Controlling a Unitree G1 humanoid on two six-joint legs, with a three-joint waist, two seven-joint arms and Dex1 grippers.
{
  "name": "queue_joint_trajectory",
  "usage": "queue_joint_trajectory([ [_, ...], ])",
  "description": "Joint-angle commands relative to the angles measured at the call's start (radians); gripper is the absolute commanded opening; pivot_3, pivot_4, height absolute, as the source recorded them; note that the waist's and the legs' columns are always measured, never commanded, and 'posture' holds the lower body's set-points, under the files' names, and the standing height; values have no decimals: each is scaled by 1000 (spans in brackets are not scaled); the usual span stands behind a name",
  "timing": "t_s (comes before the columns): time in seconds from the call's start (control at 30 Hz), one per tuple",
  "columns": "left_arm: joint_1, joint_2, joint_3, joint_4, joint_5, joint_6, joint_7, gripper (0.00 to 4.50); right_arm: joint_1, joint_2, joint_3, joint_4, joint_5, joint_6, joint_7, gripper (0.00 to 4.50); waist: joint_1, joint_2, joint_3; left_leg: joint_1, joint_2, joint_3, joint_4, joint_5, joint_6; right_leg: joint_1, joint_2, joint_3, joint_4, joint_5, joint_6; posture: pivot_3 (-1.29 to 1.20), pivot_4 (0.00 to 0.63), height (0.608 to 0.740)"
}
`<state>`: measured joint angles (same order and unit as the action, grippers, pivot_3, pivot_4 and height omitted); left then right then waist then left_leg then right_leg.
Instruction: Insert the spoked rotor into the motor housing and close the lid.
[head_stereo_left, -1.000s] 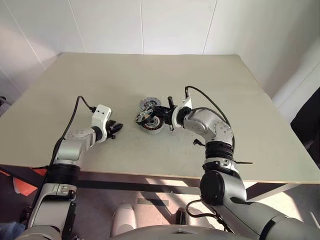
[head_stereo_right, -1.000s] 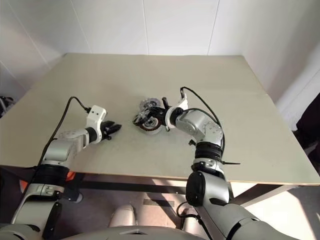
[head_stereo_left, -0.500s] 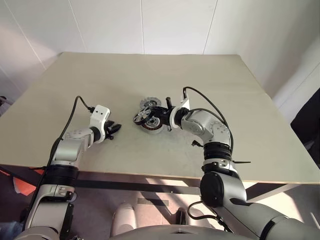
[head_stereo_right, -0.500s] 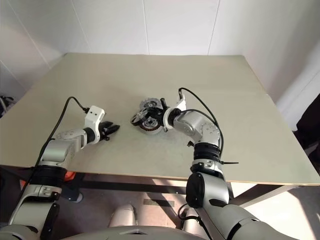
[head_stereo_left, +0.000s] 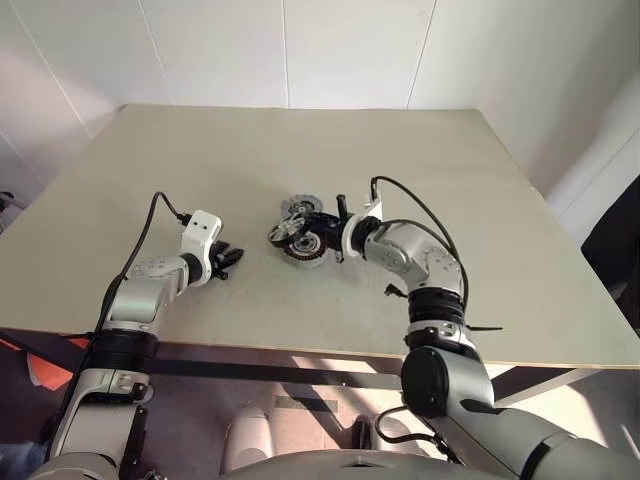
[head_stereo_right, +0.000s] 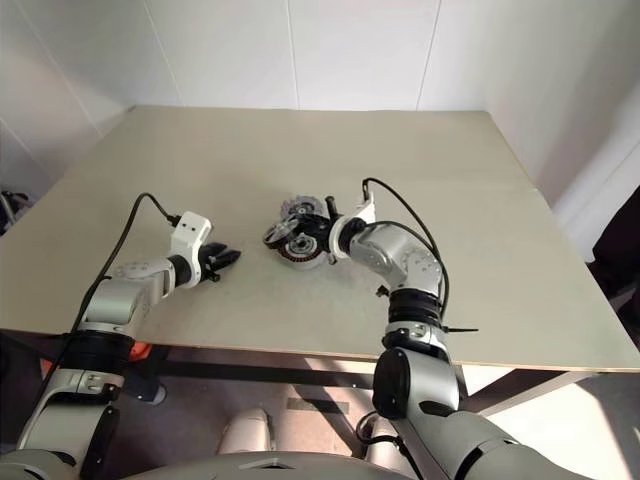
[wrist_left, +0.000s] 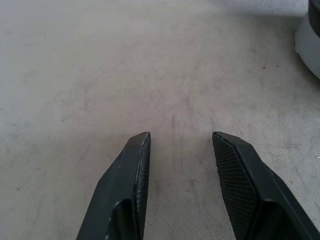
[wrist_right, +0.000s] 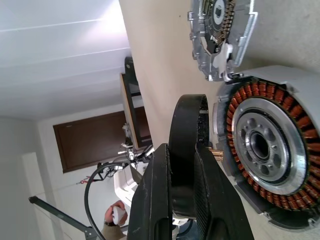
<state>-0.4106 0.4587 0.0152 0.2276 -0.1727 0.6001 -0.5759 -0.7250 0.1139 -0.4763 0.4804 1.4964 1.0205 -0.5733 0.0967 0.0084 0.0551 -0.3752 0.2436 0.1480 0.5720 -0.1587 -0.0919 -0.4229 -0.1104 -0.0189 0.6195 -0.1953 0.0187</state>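
The spoked rotor (head_stereo_left: 283, 233) is a dark wheel held on edge in my right gripper (head_stereo_left: 308, 230), which is shut on its rim (wrist_right: 187, 112). It hangs just above and beside the motor housing (head_stereo_left: 306, 251), a silver-rimmed ring with copper coils (wrist_right: 262, 145) lying on the table. The lid (head_stereo_left: 297, 208), a grey ribbed disc (wrist_right: 220, 30), lies right behind the housing. My left gripper (head_stereo_left: 230, 258) stands open over bare table to the left of the housing, with nothing between its fingers (wrist_left: 132, 190).
The beige table (head_stereo_left: 300, 150) stretches wide behind and to both sides of the parts. White walls stand behind it. A black cable (head_stereo_left: 410, 205) loops over my right wrist.
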Motion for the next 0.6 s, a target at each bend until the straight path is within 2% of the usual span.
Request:
queue_joint_trajectory([
  [0.03,-14,10,-4,-22,5,0,-4,2064,4,6,0,-50,17,-1,14,256,0,0,0,0,0,0,0,0,0,0,0,0,0,0,0,0,0,740],
  [0.3,-19,8,-12,-14,6,-2,-7,2064,-12,-35,-25,-58,37,-9,9,256,2,0,0,0,0,0,0,0,0,0,0,0,0,0,0,0,0,740],
  [0.6,-21,9,-14,-8,8,-6,-9,2064,-20,-27,-20,-90,75,-19,-17,256,2,0,0,-1,0,0,1,0,0,0,0,0,0,0,0,0,0,740],
])
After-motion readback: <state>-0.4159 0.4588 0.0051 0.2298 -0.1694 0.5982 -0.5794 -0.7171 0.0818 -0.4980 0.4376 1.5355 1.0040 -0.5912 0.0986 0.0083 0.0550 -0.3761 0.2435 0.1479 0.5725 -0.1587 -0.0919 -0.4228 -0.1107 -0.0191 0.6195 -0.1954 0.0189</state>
